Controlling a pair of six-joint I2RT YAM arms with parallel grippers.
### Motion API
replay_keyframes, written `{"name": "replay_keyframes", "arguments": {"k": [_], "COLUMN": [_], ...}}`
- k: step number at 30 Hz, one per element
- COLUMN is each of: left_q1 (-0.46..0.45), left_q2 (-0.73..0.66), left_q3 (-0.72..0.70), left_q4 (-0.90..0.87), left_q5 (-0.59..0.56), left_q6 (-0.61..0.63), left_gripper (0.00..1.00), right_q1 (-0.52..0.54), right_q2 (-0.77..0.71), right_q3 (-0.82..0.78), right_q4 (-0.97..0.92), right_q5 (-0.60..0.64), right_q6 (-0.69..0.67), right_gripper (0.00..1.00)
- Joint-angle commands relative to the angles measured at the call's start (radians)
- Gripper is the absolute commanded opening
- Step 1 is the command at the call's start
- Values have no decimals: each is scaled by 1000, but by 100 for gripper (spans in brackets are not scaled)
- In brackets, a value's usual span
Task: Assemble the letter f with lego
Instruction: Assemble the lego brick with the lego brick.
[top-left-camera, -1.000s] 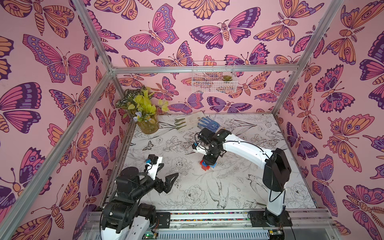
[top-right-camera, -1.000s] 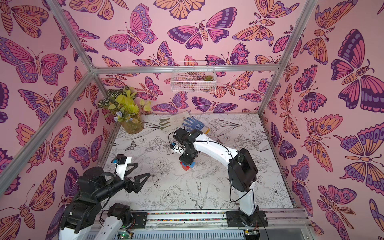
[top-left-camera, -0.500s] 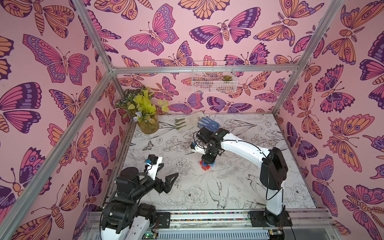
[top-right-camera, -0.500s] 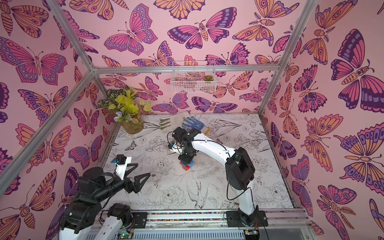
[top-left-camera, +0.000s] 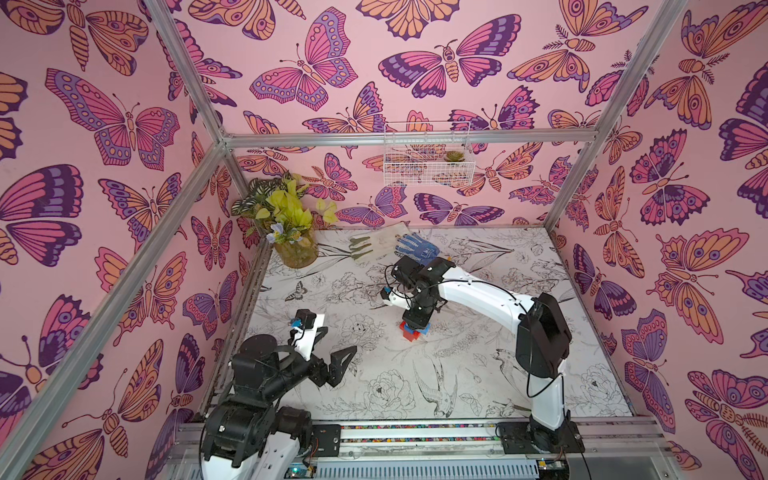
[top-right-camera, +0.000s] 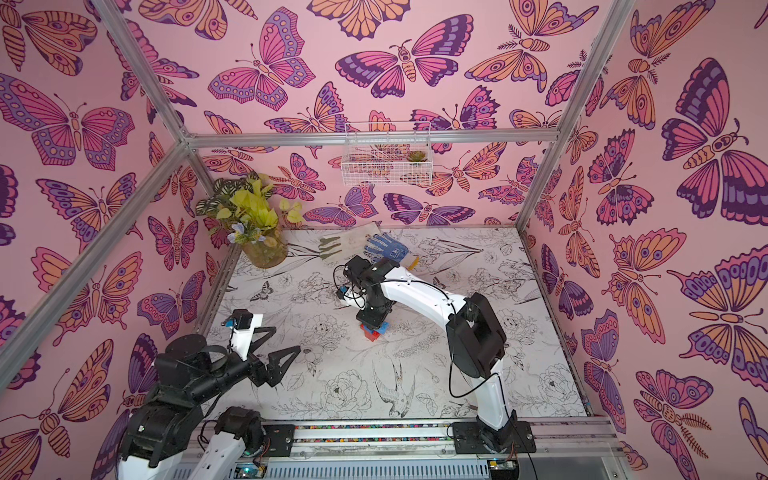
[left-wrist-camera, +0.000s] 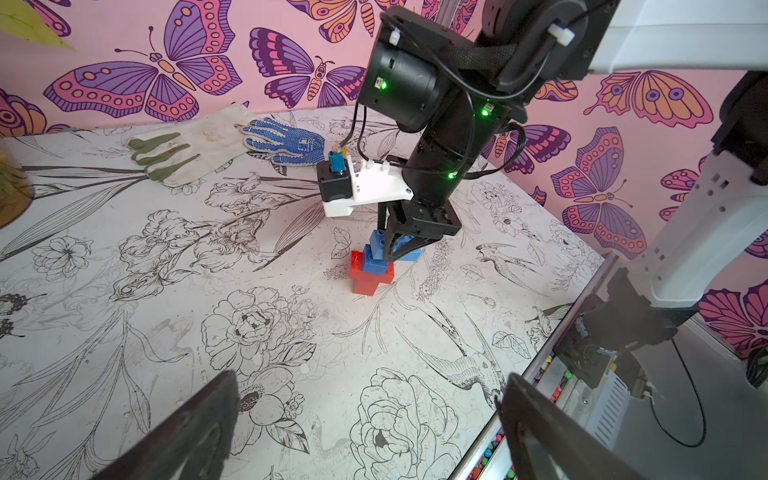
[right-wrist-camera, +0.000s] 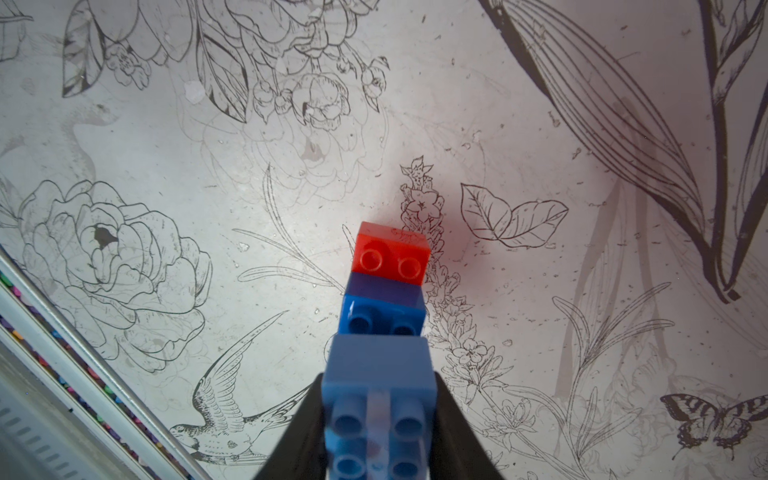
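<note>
My right gripper (left-wrist-camera: 401, 249) clenches the top blue brick (right-wrist-camera: 378, 374) of the letter f (left-wrist-camera: 370, 266), mid table (top-left-camera: 504, 370). An off-axis push could tip its narrow red base (left-wrist-camera: 365, 286). At 8 o'clock my left gripper (top-right-camera: 279, 343) gapes idle.

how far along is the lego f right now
Done: red bricks and one blue brick stand stacked. In hand: the right gripper is shut on the top blue brick, set on that stack. Left: letting go; full seating is unclear. The left gripper is open, idle.
</note>
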Motion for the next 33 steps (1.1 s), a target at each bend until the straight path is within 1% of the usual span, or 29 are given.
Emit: {"name": "replay_keyframes", "arguments": {"k": [1,18,33], "left_q1": [-6,-5,-5], "left_q2": [-11,-10,-11], "left_q3": [-17,-17,-17], "left_q4": [15,15,15], "left_q5": [5,6,6], "left_q6": [-2,-1,0], "left_gripper": [99,99,99], "right_q1": [5,4,5], "right_q2": [11,40,35], "right_q3": [25,52,43], "right_q4": [-15,-15,-27], "right_q5": [9,-4,-10], "right_q6": [12,23,35], "right_gripper": [21,21,20]}}
